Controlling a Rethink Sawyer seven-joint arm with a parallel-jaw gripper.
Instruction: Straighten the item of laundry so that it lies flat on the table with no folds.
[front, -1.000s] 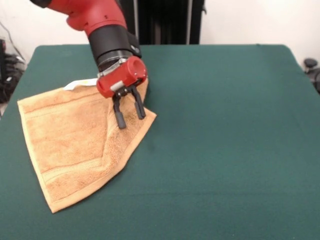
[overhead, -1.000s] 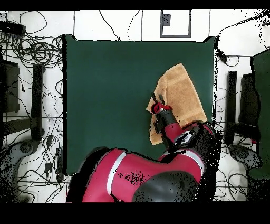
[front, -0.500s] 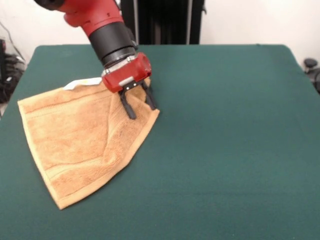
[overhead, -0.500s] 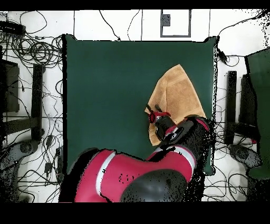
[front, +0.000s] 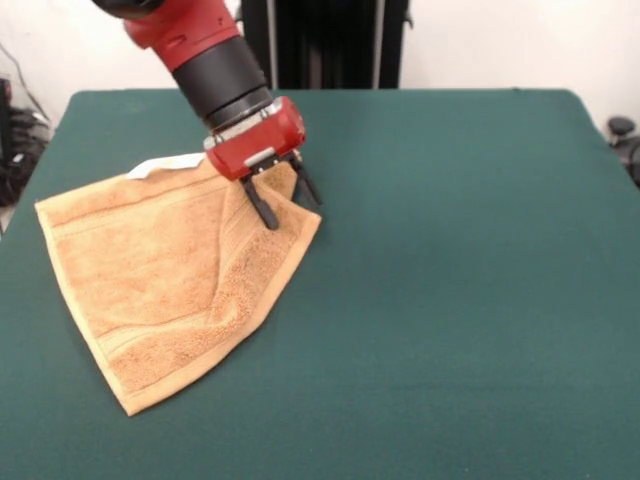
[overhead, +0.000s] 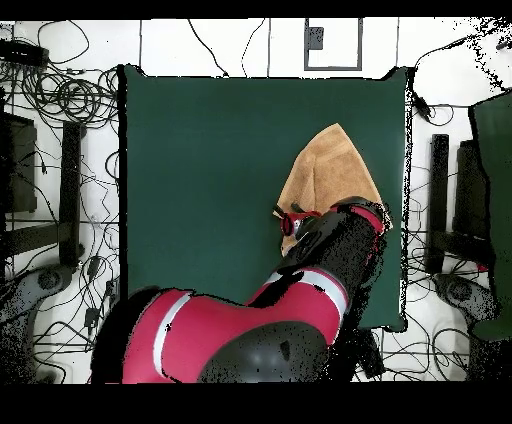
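Towel (front: 160, 270) corner lies between the gripper's (front: 290, 200) spread fingers, not pinched.

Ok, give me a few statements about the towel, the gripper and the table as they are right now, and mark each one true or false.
1. The towel lies fully flat with no folds. False: one side is folded over, leaving a raised ridge across it.
2. The gripper is at the towel's folded edge with its fingers apart. True.
3. The towel sits in the middle of the table. False: in the front view it lies toward the left side.
4. A small white tag shows at the towel's far edge. True.
5. A second cloth lies on the table. False: only the one towel is there.
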